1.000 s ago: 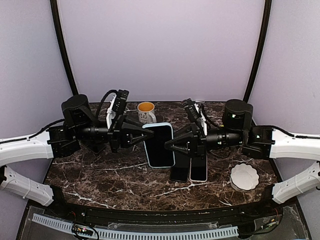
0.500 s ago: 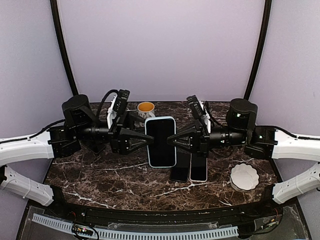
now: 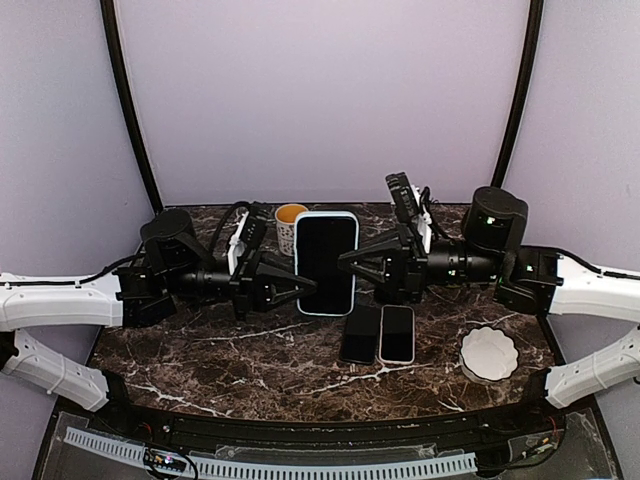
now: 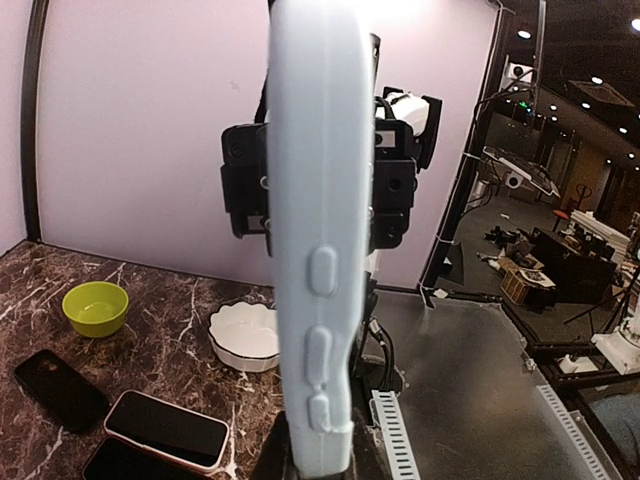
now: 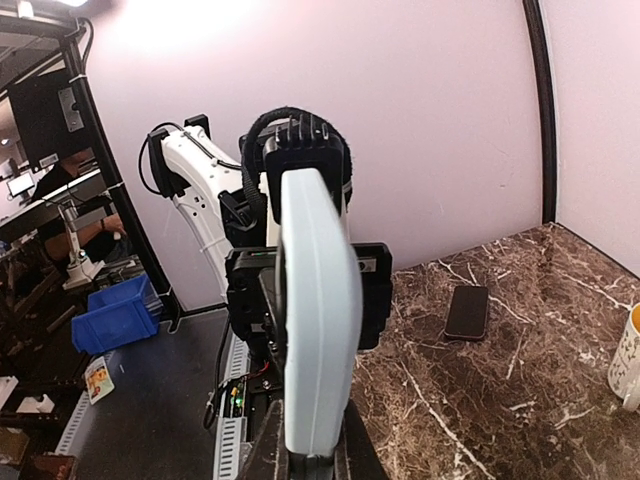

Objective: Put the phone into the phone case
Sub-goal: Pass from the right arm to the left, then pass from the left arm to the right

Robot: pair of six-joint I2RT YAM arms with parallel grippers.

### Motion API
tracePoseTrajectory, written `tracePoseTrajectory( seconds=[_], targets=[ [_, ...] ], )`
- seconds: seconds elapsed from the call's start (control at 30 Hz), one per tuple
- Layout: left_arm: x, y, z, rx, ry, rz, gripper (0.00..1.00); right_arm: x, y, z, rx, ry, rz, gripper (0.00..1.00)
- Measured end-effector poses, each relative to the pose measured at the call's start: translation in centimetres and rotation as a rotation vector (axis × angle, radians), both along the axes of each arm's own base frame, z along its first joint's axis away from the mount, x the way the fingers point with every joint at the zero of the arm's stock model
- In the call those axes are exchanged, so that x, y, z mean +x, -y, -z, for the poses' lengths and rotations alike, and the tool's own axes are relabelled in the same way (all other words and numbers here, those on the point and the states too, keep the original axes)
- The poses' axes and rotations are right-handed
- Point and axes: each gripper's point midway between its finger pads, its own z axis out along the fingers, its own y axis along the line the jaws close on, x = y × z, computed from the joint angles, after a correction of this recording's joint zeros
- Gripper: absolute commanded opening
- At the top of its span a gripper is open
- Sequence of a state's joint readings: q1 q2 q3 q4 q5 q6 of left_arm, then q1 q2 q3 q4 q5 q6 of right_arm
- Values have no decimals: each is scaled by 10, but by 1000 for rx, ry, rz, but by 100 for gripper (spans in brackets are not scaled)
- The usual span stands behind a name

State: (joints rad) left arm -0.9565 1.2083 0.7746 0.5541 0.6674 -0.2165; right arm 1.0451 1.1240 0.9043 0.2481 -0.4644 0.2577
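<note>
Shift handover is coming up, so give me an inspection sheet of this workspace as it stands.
surface: dark marbled table, no spill seen.
job's things: phone sits screen-out in the light blue phone case, held upright above the table.
clutter: dark phone beside pale-cased phone; mug; white scalloped dish; green bowl; black phone or case.
grippers: left gripper and right gripper, jaws shut on opposite long edges of the phone case.
cables: black loops over each wrist, not touching the phone.
surroundings: lilac backdrop, black frame poles; workshop beyond in the wrist views.
</note>
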Motion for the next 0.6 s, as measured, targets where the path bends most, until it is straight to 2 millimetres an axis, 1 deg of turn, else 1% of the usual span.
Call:
tracePoseTrajectory(
  seconds=[0.03,0.07,0.1,0.13,0.2,0.27,0.3,0.47,0.53,0.6],
  targets=[
    [0,0,0,-1,-4,-2,0,1,0,0,0,2,3,42],
    [1,0,-1,-2,-7,-4,0,1,0,0,0,0,6,55],
    [1,0,-1,-4,-5,-3,0,1,0,-1,3,-9,8,63],
    [0,0,0,-5,-5,-3,0,2,0,-3,11,-8,11,68],
    [0,-1,0,-6,-5,-4,0,1,1,-6,25,-14,8,71],
    [0,-2,-3,-12,-6,-7,0,-2,2,-5,35,-19,-4,70],
    [0,-2,-5,-19,-7,-10,0,-3,3,-2,32,-31,-12,68],
    [-2,-6,-21,-70,-7,-12,0,-10,3,23,-2,-100,-50,50],
    [-3,-7,-26,-86,-13,-7,0,-11,3,26,-5,-108,-55,45],
    [-3,-7,-28,-96,-23,-3,0,-12,3,24,4,-112,-58,43]
  ],
)
